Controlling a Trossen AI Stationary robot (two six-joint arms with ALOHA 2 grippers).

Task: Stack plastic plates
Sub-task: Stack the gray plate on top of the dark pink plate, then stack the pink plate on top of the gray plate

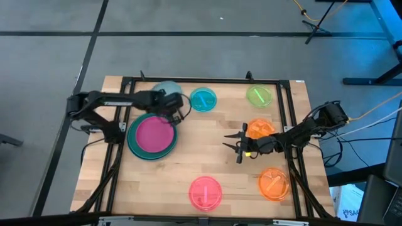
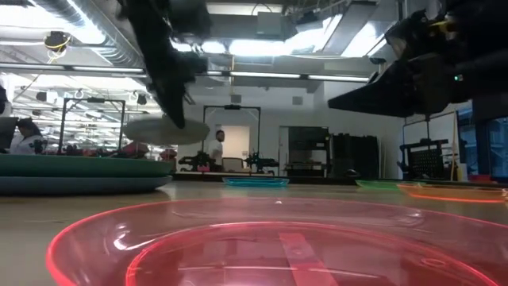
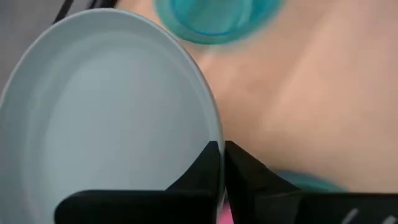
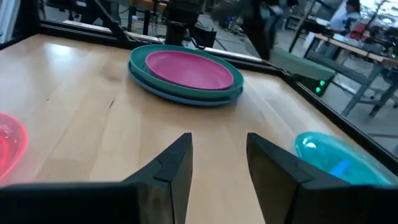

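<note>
A pale blue plate [image 1: 164,89] is up off the table by the far edge, held by my left gripper [image 1: 171,107]; it also shows in the low view [image 2: 165,129]. Just nearer lies a stack [image 1: 152,135]: a magenta plate on a blue and a green one. A teal plate [image 1: 203,99], a lime plate [image 1: 259,95], two orange plates [image 1: 260,128] [image 1: 274,182] and a pink plate [image 1: 205,192] lie singly on the wood. My right gripper [image 1: 239,147] hovers open near the table's middle, touching nothing, with its arm above one orange plate. My left gripper [image 3: 222,149] pinches the pale blue plate's rim [image 3: 214,127] between its two fingers, one on the plate's inner face and one outside the edge. The fingers [image 2: 176,95] slant down onto it from above. The plate is lifted clear and roughly level.
A black frame [image 1: 188,80] runs round the wooden tabletop. The pink plate [image 2: 278,246] sits right before the low camera. Bare wood [image 1: 201,150] lies between the stack and my right gripper [image 4: 217,155]. People and benches show in the room beyond.
</note>
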